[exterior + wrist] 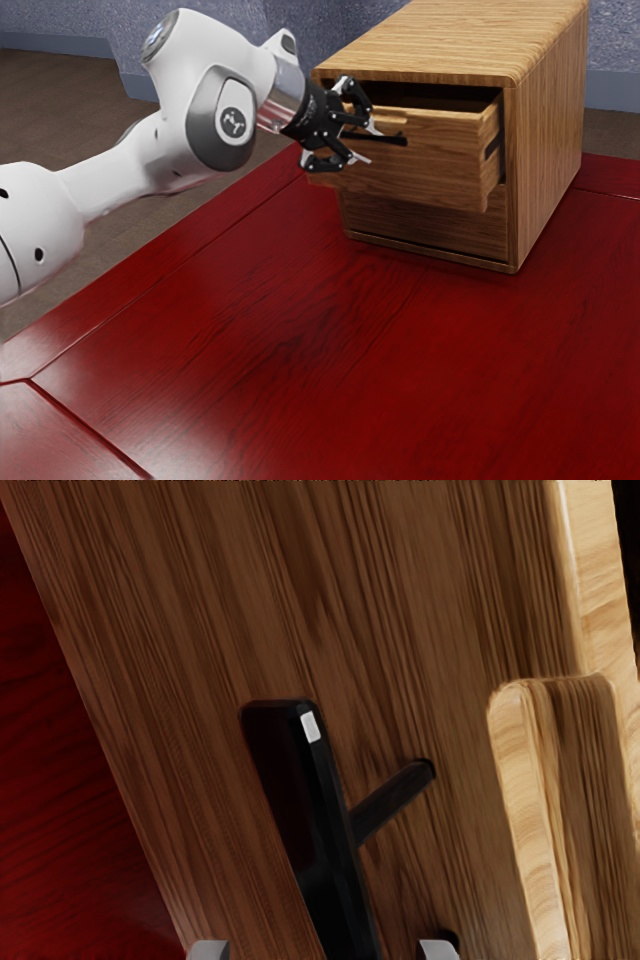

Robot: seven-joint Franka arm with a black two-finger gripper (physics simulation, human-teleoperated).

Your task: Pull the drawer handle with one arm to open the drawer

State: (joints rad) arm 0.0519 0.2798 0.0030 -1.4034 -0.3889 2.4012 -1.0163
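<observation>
Wooden drawer (430, 160) partly out, blk handle (320, 820) btwn wide-open gripper (362, 133) jaws, nothing held

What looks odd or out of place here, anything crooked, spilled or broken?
Nothing looks spilled or broken. The one thing that stands out is the top drawer, which sticks partway out of the wooden cabinet. The gripper is at its black handle.
</observation>
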